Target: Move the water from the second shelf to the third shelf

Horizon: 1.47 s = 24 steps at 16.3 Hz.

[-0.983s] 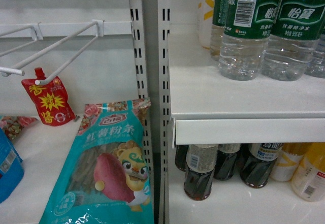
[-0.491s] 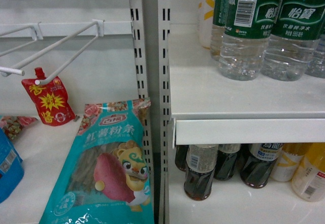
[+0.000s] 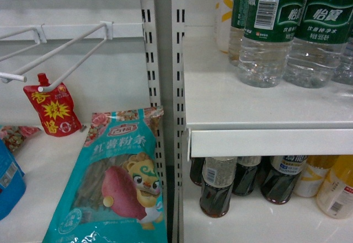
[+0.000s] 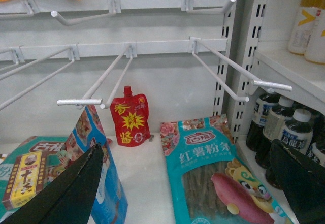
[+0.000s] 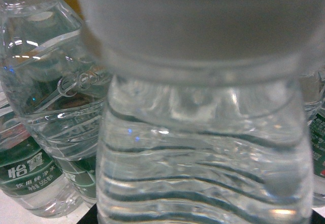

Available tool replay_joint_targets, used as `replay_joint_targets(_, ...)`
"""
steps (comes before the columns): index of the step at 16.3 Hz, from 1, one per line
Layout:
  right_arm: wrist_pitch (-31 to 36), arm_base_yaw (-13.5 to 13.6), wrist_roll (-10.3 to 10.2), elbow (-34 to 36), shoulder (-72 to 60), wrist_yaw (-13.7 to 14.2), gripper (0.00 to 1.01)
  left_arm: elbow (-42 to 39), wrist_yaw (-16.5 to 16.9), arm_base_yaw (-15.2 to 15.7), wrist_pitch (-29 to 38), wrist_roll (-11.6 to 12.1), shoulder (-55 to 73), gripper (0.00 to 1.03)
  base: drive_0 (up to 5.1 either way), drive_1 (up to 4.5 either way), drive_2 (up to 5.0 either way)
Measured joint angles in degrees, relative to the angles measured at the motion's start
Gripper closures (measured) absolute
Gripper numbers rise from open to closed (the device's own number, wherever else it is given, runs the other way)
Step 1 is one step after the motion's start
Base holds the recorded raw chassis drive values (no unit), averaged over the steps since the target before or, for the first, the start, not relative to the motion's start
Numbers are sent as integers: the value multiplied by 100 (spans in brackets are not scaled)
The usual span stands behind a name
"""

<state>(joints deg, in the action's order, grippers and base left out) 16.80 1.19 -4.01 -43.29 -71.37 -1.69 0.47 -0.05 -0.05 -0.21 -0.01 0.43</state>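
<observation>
From the head, the water (image 3: 270, 31) stands on the shelf (image 3: 242, 108) among neighbours that a careless lift could topple; the left claw (image 4: 188, 183) gapes empty; the right wrist sees only water (image 5: 203, 148), its claw's state untellable.

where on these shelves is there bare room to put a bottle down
Free: the front of the upper shelf, between the upright and the water bottles. Also the lower shelf's front, before the dark sauce bottles. Crowded: behind the water bottles, and left, around the teal noodle bag.
</observation>
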Motion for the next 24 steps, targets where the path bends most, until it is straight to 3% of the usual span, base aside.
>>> replay_joint_targets(8,125,-4,22,-101,-245,87,58,0,0,0,2,0,0,5,0,0,0)
replay_joint_targets(9,122,-7,48,-101,-280,103,25,0,0,0,0,0,0,5,0,0,0)
replay_joint_targets(10,138,-50,61,-98,-282,92,3,0,0,0,0,0,0,5,0,0,0)
replay_joint_targets(24,-103,-83,133,367,570,-61,3,0,0,0,0,0,0,5,0,0,0)
